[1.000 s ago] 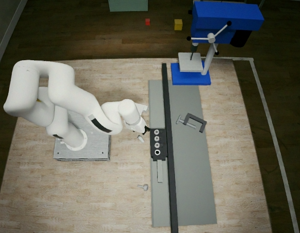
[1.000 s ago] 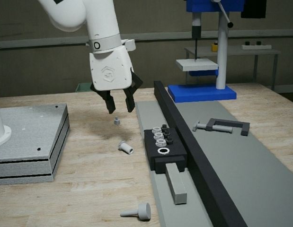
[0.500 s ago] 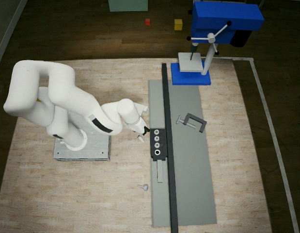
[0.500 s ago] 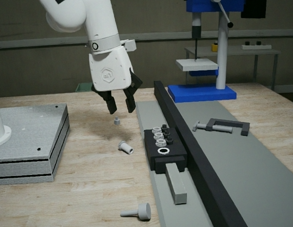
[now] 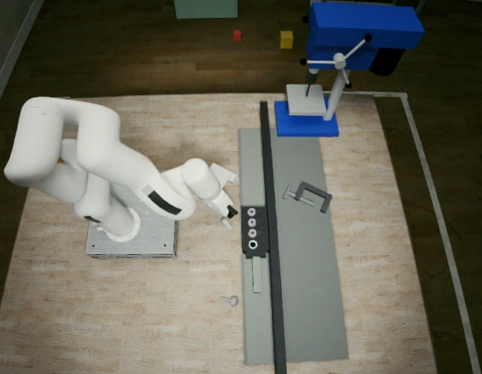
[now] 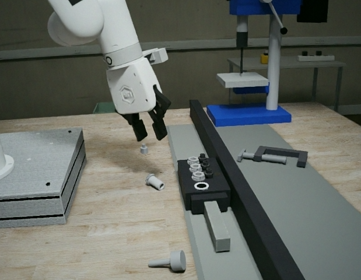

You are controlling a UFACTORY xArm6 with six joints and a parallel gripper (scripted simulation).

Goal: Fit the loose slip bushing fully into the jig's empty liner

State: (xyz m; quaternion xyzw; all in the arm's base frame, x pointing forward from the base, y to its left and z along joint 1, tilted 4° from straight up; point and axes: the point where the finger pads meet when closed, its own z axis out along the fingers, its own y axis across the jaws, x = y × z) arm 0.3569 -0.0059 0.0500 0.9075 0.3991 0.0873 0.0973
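The loose slip bushing (image 6: pixel 154 181) is light grey and lies on its side on the wooden table, left of the black jig block (image 6: pixel 203 184). It also shows in the top view (image 5: pixel 226 222). The jig's empty liner (image 6: pixel 201 185) is the white ring nearest the front of the block (image 5: pixel 253 244). Three bushings (image 6: pixel 195 167) sit in the liners behind it. My gripper (image 6: pixel 150 137) hangs above the table, behind and above the loose bushing, tilted. Its fingers stand partly apart with nothing between them. The grey pusher bar (image 6: pixel 216 226) touches the jig's front end.
A small grey stud (image 6: pixel 143 149) stands on the table under the fingers. A headed pin (image 6: pixel 171 261) lies near the front. A long dark fence rail (image 6: pixel 234 186) runs beside the jig. A C-clamp (image 6: pixel 273 156) lies on the grey mat. A blue drill press (image 5: pixel 345 48) stands at the back.
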